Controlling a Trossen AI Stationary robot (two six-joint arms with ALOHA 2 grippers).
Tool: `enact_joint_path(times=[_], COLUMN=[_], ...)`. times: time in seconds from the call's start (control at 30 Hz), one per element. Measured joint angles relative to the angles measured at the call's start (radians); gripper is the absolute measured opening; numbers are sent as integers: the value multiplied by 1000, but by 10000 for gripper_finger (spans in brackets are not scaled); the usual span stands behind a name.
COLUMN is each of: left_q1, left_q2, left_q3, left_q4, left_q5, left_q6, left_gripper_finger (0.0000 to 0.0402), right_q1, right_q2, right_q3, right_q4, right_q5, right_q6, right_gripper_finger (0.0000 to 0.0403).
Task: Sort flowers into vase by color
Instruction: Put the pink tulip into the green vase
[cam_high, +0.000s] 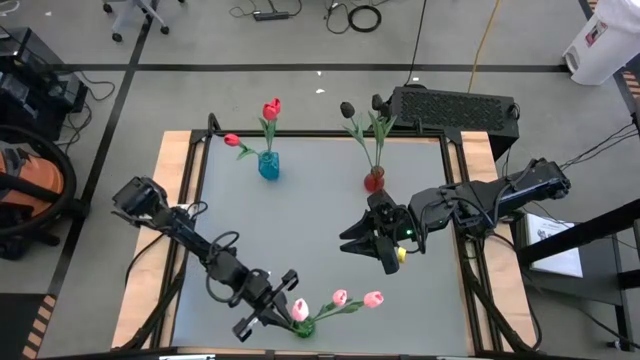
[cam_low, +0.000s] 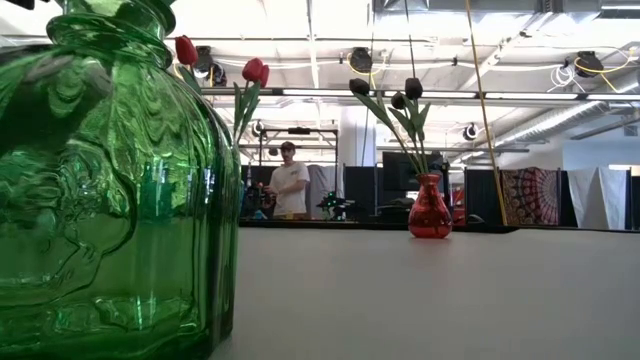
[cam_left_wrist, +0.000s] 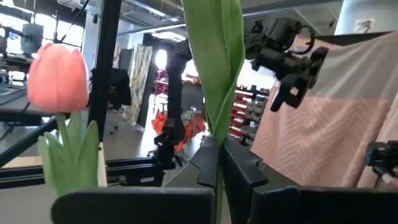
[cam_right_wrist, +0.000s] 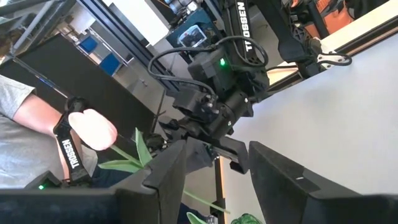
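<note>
A green vase (cam_high: 303, 327) stands near the table's front edge and fills the left of the low view (cam_low: 110, 190). Two pink tulips (cam_high: 357, 298) lean out of it to the right. My left gripper (cam_high: 288, 303) is right beside the vase, shut on a third pink tulip (cam_high: 299, 309). A blue vase (cam_high: 268, 167) at the far left holds three red tulips (cam_high: 271, 108). A red vase (cam_high: 374, 181) holds black tulips (cam_low: 412, 88). My right gripper (cam_high: 362, 245) hovers open above the table's right half, with nothing between its fingers (cam_right_wrist: 217, 180). My left gripper pinches the pink tulip's green stem and leaf (cam_left_wrist: 219, 144) between its two shut fingers, some way below the head. The leaf rises upright out of the fingers. The fingers come roughly level from the table's left. The stem's lower end is hidden behind the fingers.
A large black box (cam_high: 455, 108) lies beyond the table's far right corner. A person (cam_low: 290, 180) stands in the room behind the table. The grey table top between the three vases is bare.
</note>
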Motion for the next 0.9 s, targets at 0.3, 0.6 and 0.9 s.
enact_joint_path(times=[0.3, 0.6, 0.9], left_q1=[27, 25, 24], left_q2=[0, 0, 4], left_q3=[0, 0, 49], left_q4=[19, 21, -11], left_q5=[-3, -10, -9], left_q6=[8, -10, -20], left_gripper_finger=[13, 13, 13], right_q1=[0, 0, 0], right_q2=[0, 0, 0], right_q3=[0, 0, 0], right_q4=[0, 0, 0], right_q5=[0, 0, 0], right_q6=[0, 0, 0], right_gripper_finger=[167, 167, 167])
